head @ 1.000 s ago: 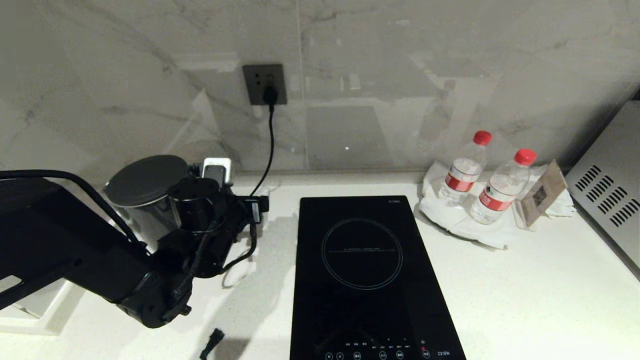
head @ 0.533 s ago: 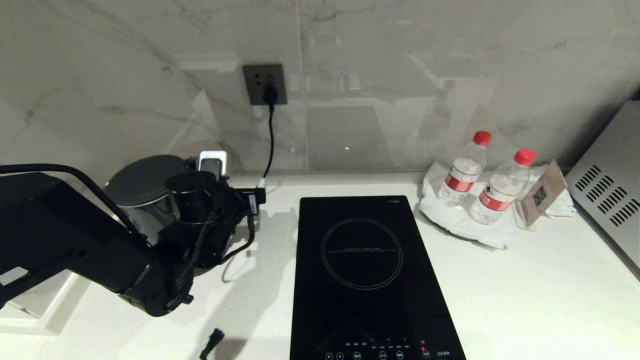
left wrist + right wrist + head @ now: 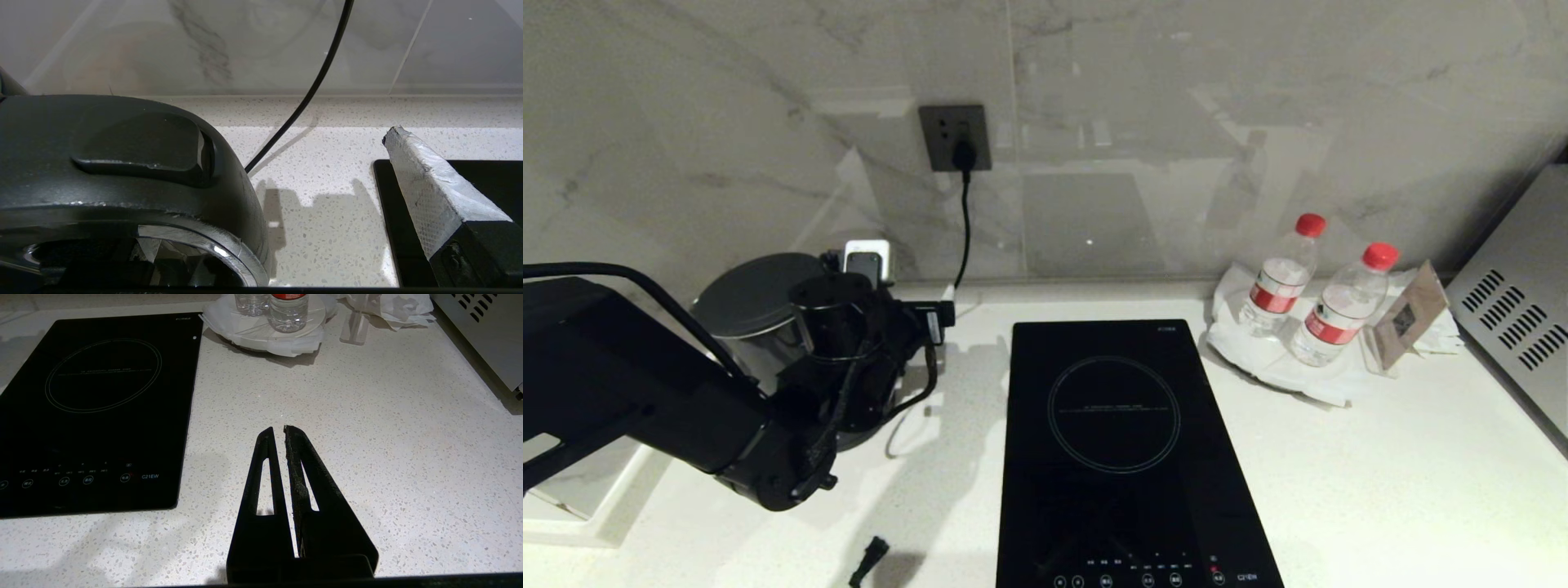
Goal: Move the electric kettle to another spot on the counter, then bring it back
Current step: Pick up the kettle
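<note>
The electric kettle (image 3: pixel 756 298) stands at the back left of the white counter (image 3: pixel 1380 474), its flat grey lid facing up. My left gripper (image 3: pixel 894 314) sits right beside it, jaws open wide. In the left wrist view the kettle's black handle top (image 3: pixel 122 163) fills one side. One white-taped finger (image 3: pixel 429 192) stands well apart from it over the hob's edge. The other finger is mostly hidden behind the handle. My right gripper (image 3: pixel 282 426) hangs shut and empty over bare counter to the right of the hob; it does not show in the head view.
A black induction hob (image 3: pixel 1111 441) lies in the middle. A black cord (image 3: pixel 964 237) runs from the wall socket (image 3: pixel 956 139) down behind the kettle. Two water bottles (image 3: pixel 1278 278) and a card stand (image 3: pixel 1409 314) sit back right, beside a grey vented appliance (image 3: pixel 1519 318).
My left gripper has crept toward the back wall and slightly left, alongside the kettle, still open. The kettle and the right arm have not moved.
</note>
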